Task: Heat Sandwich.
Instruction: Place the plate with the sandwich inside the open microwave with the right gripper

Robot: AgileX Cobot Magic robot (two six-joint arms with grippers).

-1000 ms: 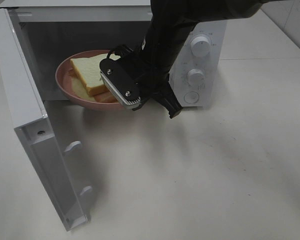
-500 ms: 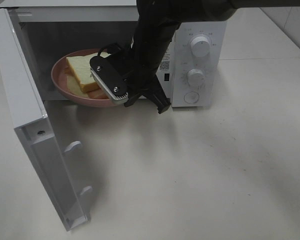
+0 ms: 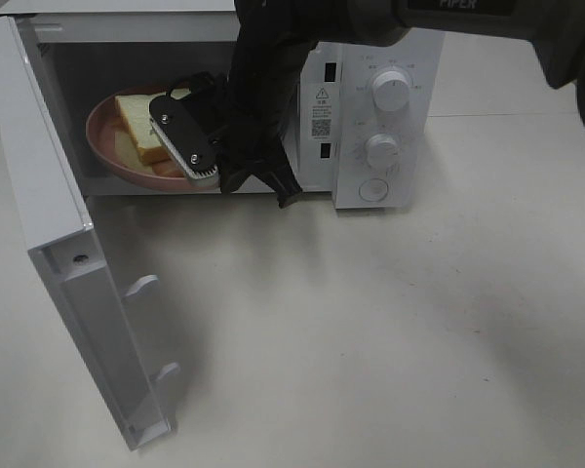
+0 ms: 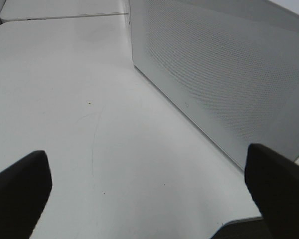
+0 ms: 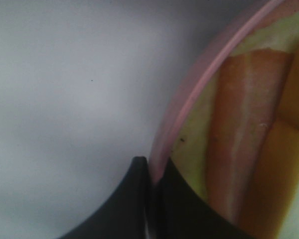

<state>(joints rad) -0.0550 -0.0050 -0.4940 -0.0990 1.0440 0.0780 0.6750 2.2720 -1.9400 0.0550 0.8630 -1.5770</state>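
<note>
Nearest, in front of the microwave, bare worktop is showing. The door is standing wide open off the microwave's left side. At the microwave's mouth your right jaws are pinching the near rim of the pink plate, pressed together on it. The sandwich is riding on that plate, just inside the cavity.

I'm judging loading as nearly done, with the plate sitting mostly within the opening. You're gripping it though, and I can't tell whether it's resting on the cavity floor. Left to do: let go, back out, shut the door, set a dial.

The right wrist view is showing the pinch on the rim and the orange filling; the high view is hiding those tips behind the arm. The left wrist view is showing your left jaws spread wide, holding nothing, beside a white perforated panel, likely the door's outer face. The high view isn't showing that arm.
</note>
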